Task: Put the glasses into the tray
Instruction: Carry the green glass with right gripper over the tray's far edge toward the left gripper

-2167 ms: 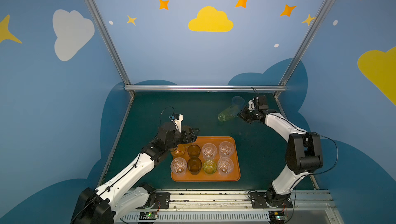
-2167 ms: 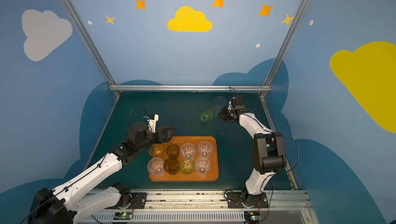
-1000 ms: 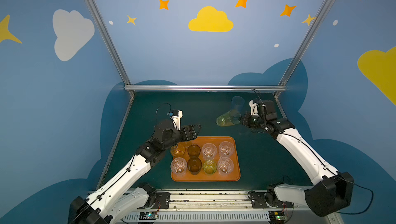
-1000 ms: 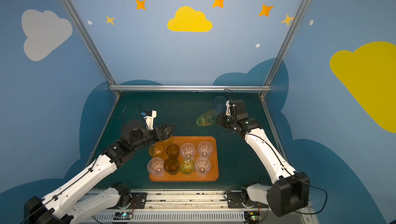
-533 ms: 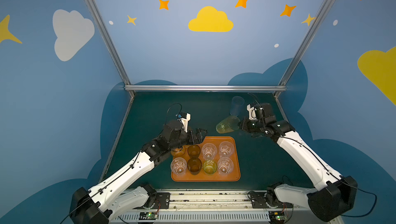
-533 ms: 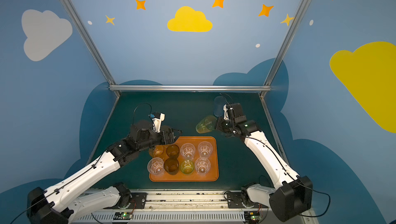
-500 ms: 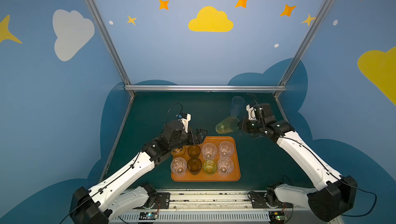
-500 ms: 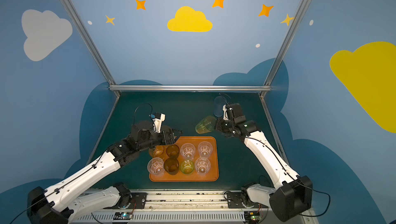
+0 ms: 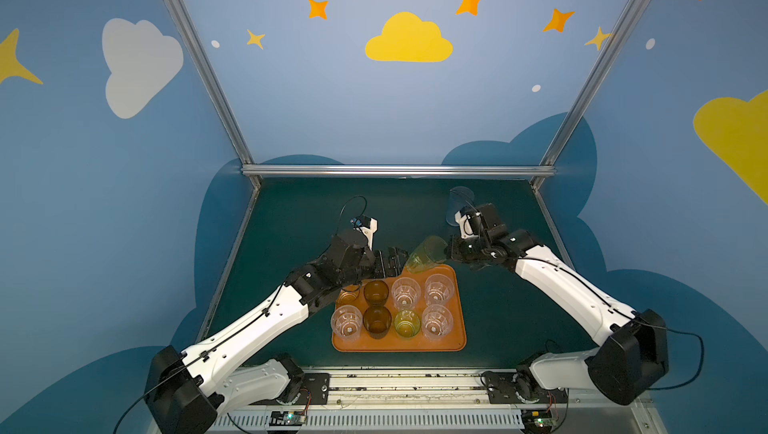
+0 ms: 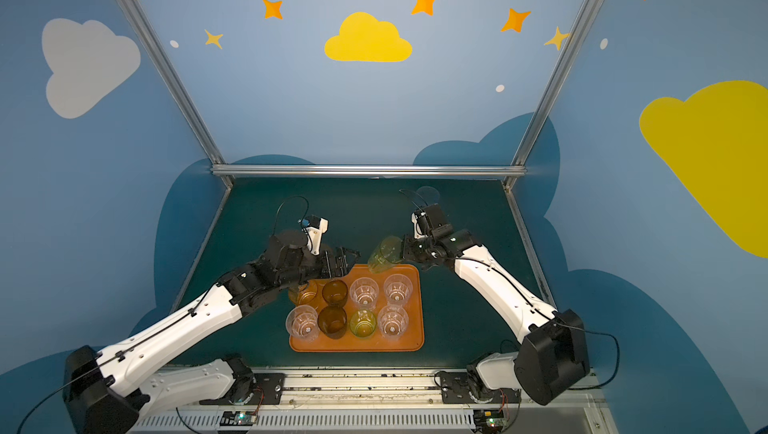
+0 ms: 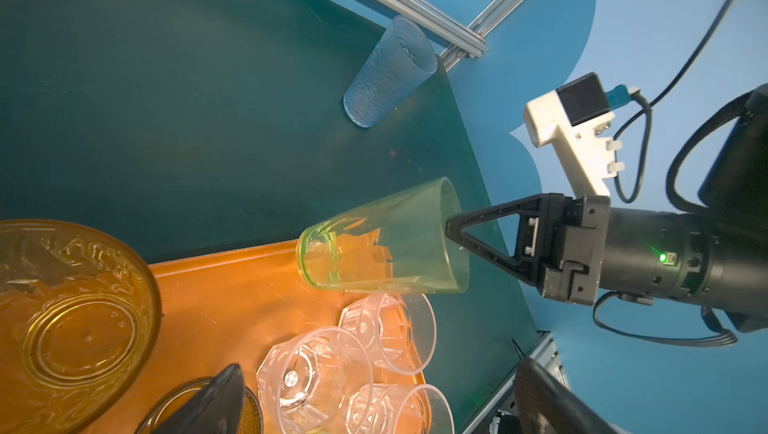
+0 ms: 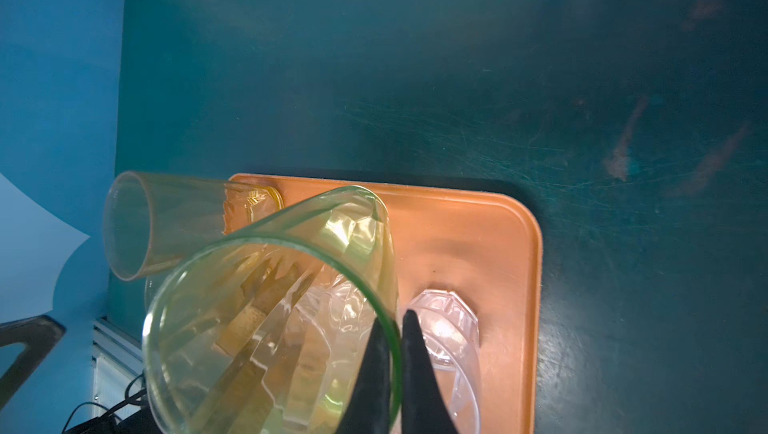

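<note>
While your left gripper hangs spread wide and empty over the far left edge of the tray, eight glasses stand upright inside it in two rows. Just right of that gripper, the tall green glass hangs tilted above the tray's far edge, its rim pinched by your right gripper. Farther right, a greyish clear glass stands on the counter.
</note>
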### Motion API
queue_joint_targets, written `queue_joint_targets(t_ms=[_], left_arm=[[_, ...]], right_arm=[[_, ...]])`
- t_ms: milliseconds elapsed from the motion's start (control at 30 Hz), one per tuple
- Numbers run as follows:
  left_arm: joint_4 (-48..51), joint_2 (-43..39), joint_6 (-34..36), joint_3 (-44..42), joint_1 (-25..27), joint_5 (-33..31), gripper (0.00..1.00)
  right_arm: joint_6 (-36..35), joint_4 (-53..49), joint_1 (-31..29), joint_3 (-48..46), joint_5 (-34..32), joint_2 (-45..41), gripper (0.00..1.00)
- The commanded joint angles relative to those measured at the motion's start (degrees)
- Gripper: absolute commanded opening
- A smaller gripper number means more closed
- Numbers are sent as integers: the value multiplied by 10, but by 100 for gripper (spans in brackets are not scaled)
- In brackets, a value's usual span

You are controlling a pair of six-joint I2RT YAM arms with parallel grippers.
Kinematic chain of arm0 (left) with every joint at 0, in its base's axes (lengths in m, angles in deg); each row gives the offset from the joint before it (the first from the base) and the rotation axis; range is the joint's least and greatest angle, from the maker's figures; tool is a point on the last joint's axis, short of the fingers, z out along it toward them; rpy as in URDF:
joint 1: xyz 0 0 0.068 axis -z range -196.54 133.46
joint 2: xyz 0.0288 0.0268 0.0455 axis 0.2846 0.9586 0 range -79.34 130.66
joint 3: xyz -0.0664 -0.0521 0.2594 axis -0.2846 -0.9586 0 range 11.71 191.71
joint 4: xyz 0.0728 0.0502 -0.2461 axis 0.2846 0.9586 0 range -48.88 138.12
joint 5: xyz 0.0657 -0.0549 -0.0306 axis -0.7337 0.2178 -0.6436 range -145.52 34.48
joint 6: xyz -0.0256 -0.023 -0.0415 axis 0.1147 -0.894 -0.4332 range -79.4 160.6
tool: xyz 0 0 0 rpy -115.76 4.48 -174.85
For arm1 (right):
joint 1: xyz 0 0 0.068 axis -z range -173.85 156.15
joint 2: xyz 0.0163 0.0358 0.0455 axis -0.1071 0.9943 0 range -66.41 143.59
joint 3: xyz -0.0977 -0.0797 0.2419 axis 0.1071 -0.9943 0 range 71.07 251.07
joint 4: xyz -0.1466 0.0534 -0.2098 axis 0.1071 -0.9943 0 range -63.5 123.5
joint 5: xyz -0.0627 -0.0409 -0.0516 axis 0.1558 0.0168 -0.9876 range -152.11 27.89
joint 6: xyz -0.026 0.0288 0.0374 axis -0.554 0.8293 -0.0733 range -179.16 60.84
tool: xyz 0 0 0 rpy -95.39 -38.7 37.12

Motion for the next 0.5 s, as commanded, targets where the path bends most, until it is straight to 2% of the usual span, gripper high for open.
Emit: queue_joint_targets(t_ms=[0, 200, 467], left_arm=[[16, -4, 0, 21, 1, -17, 100], [18, -16, 3, 15, 2, -52, 100], [1, -18, 3, 4, 1, -65, 100]], right_arm=[[-6, 16, -14, 31, 2, 16, 0], [-7, 14, -39, 51, -16, 47, 0], [-9, 2, -58, 83, -14, 91, 0]])
